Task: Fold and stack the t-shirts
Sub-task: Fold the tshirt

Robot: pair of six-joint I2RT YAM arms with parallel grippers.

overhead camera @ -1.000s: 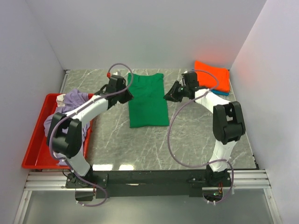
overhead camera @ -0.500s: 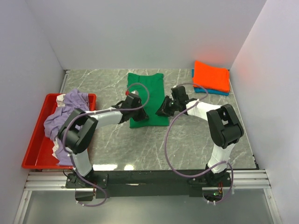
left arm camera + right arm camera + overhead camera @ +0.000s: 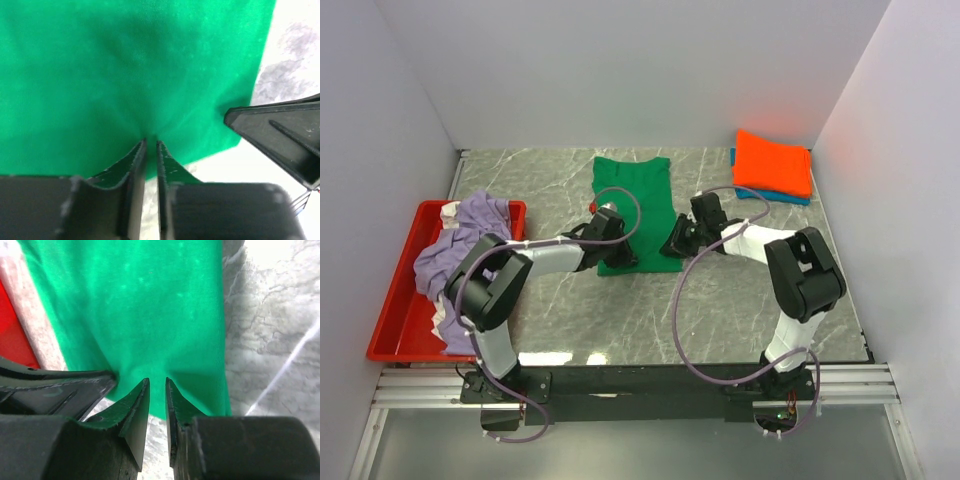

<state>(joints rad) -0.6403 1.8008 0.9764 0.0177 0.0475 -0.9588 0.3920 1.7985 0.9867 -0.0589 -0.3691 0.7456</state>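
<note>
**Overhead view.** The marbled worktop carries every item. The green t-shirt lies flat at its centre, folded to a long narrow panel with its collar end toward the back wall. It is the reference for all positions below.

- Well to its left sits the red tray, with the lavender t-shirt heaped along the tray's right side.
- Well to its right, at the back corner, the folded orange t-shirt lies on the blue t-shirt, which shows only as a thin edge.
- The left gripper and right gripper meet the green t-shirt's near hem, the left near its middle, the right near its right corner.

**Left wrist view.** This view shows the cloth lying nearly smooth under the left gripper's fingers. They are nearly shut over the green t-shirt, holding none of it.

**Right wrist view.** The right gripper's fingers stand a narrow slot apart over the hem. Green cloth shows in the slot. Whether they are pinching it cannot be told.

**Cross-views.** Each wrist view also catches the opposite gripper's dark finger just beside its own.
</note>
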